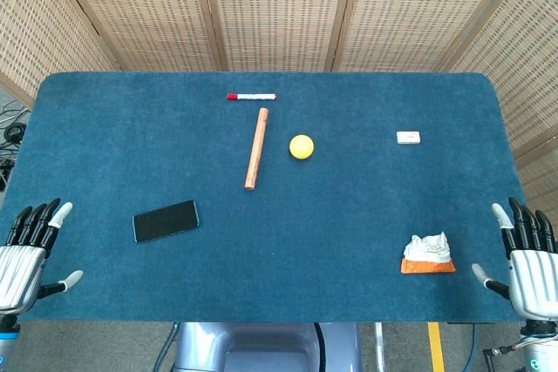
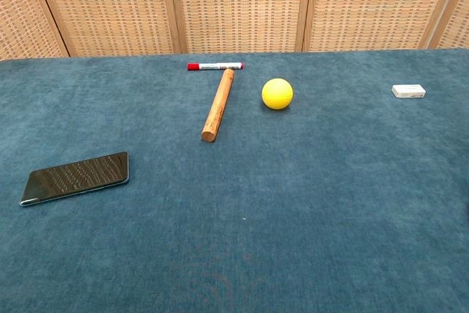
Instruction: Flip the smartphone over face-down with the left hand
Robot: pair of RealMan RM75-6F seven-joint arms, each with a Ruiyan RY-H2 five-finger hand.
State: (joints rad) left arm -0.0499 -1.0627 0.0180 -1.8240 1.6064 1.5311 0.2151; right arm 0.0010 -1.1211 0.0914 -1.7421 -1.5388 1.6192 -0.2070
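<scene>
A black smartphone (image 1: 166, 220) is seen lying screen-up on the blue-carpeted bench (image 1: 331, 215), toward the robot's left side and near the front edge, its glass catching reflections in the chest view. The left hand (image 1: 26, 250) is held at the bench's near left corner, well apart from the phone, with fingers extended and spread and nothing grasped. The right hand (image 1: 527, 259) is positioned likewise at the near right corner, fingers apart and empty. Neither hand is shown in the chest view. Farther back, a wooden dowel (image 1: 256, 148) is laid roughly lengthwise down the middle of the bench, with a red-capped white marker (image 1: 251, 96) set crosswise just beyond its far end. A yellow ball (image 1: 302, 146) is placed just beside the dowel on the right. A small white eraser (image 1: 408, 138) is seen farther right, and a crumpled white-and-orange wrapper (image 1: 428, 254) rests near the right hand. Woven screens (image 1: 279, 6) are ranged behind the bench.
</scene>
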